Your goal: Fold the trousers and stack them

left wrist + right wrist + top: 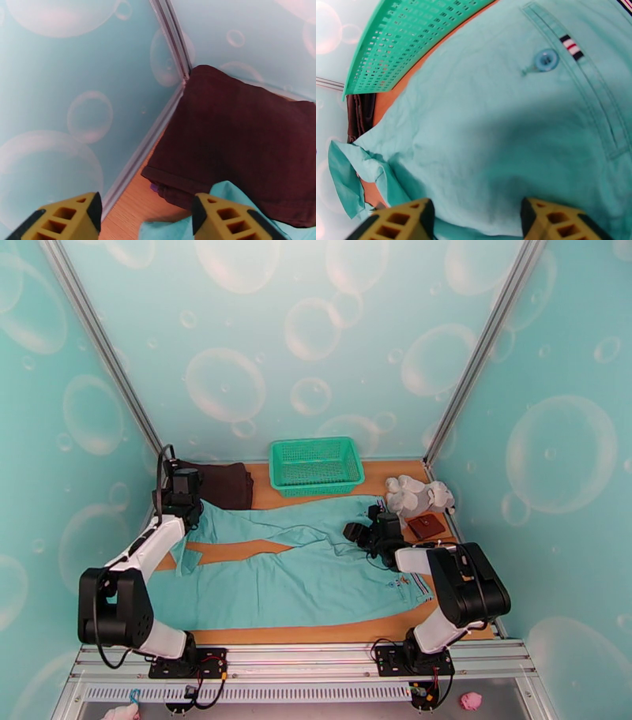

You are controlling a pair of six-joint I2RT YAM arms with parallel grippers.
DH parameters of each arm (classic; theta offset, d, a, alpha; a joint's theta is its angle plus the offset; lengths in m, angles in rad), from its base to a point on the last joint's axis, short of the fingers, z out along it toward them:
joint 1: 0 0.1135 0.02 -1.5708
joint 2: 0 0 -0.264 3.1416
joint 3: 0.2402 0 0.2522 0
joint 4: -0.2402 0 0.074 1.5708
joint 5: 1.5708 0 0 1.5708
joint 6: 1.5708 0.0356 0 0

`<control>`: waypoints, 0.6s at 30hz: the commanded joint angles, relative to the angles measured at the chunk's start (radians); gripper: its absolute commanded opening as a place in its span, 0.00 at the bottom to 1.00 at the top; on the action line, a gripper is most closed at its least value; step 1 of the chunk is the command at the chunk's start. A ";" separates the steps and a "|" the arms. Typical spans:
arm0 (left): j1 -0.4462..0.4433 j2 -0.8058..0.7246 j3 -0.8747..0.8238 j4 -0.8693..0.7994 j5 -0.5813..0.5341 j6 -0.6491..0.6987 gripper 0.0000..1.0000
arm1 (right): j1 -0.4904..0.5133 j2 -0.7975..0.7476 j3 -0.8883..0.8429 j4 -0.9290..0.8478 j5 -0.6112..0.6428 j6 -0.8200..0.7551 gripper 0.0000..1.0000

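Farthest left, the left gripper (146,221) stands with its yellow fingers wide apart and nothing between them, poised by the dark brown folded garment (245,146) in the far left corner. Spread across the wooden table (316,633) lie the light teal cloth trousers (316,575), legs toward the left, striped waistband at the right. Behind them sits the green plastic mesh basket (316,465). The right gripper (478,221) hangs over the trousers' seat, fingers likewise parted, gripping nothing.

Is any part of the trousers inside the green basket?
No, the trousers lie spread on the table in front of the green basket, outside its rim.
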 commanded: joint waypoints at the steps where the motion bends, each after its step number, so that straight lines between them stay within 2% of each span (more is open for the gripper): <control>1: 0.046 -0.124 -0.091 -0.271 0.164 -0.217 0.66 | 0.015 -0.032 -0.049 -0.101 0.034 -0.024 0.63; 3: 0.062 -0.167 -0.134 -0.347 0.193 -0.278 0.64 | 0.038 -0.060 -0.046 -0.117 0.045 -0.033 0.63; 5: 0.058 -0.206 -0.122 -0.443 0.282 -0.307 0.63 | 0.058 -0.085 -0.031 -0.150 0.052 -0.034 0.64; 8: 0.001 -0.262 -0.111 -0.504 0.320 -0.357 0.64 | 0.061 -0.100 -0.017 -0.183 0.037 -0.032 0.65; 10: -0.021 -0.250 -0.076 -0.523 0.420 -0.328 0.64 | 0.060 -0.095 -0.014 -0.184 0.025 -0.031 0.65; 15: -0.048 -0.031 0.043 -0.712 0.243 -0.400 0.64 | 0.057 -0.071 -0.030 -0.150 -0.024 -0.010 0.65; 18: -0.038 0.043 -0.001 -0.677 0.251 -0.357 0.65 | 0.057 -0.082 -0.046 -0.116 -0.034 0.004 0.65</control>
